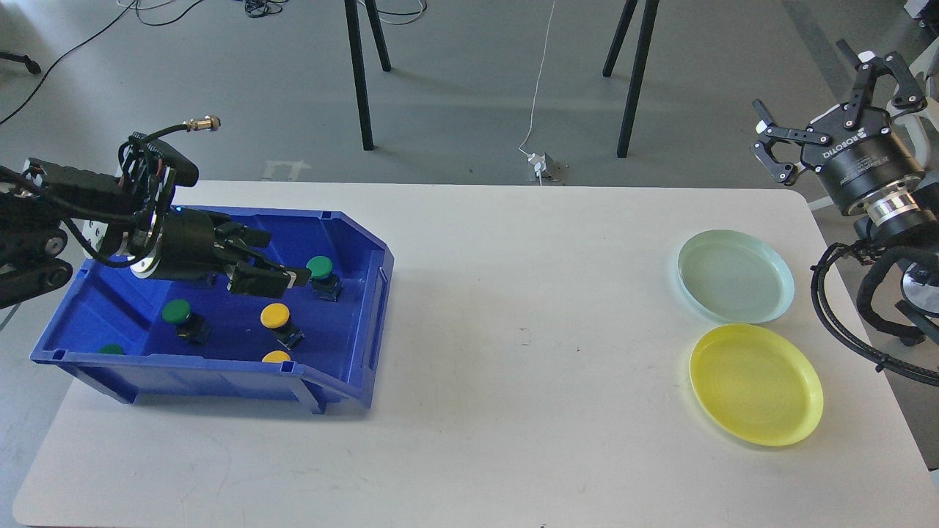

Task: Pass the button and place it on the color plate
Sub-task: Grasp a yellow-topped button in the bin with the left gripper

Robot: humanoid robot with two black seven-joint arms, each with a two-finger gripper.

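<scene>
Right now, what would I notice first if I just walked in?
Probably the big blue bin on the table's left, holding green and yellow buttons, with the left gripper reaching inside near a green button. Then the yellow plate and pale green plate on the right.

Green and yellow buttons (276, 317) in blue bin — green plate (736, 275), yellow plate (755, 383) empty.

The bin (220, 367) sits at the table's (477, 367) left, holding perhaps five buttons (275, 315); two plates (736, 276) lie right.
</scene>
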